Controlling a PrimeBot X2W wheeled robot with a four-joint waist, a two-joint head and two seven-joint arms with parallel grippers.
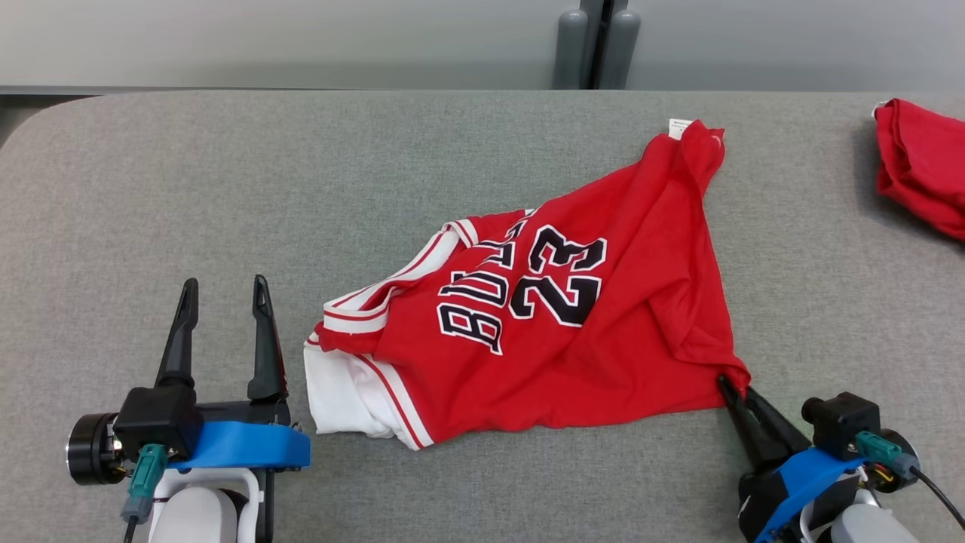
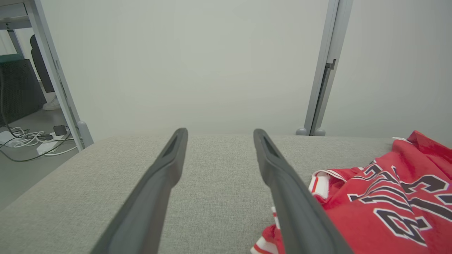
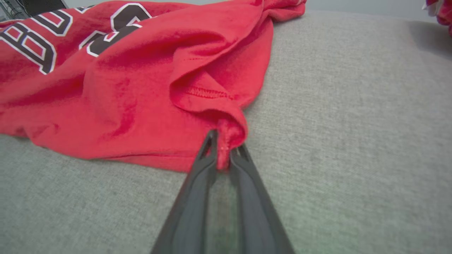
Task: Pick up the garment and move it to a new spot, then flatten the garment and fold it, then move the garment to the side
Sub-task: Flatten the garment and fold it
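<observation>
Garment (image 1: 573, 362) lies crumpled on the surface (image 1: 226, 188), soft and light (it will sag from one corner); my right pincer (image 1: 735, 388) is clenched on its near hem corner; my left pincer (image 1: 224, 290), released, should take another corner.

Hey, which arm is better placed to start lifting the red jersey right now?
Right. The right gripper is pinched on the near corner of the red jersey; the left gripper stands open beside it, holding nothing.

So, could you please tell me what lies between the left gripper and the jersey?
Only a narrow strip of bare grey table, in the head view; the open left gripper sits beside the jersey.
</observation>
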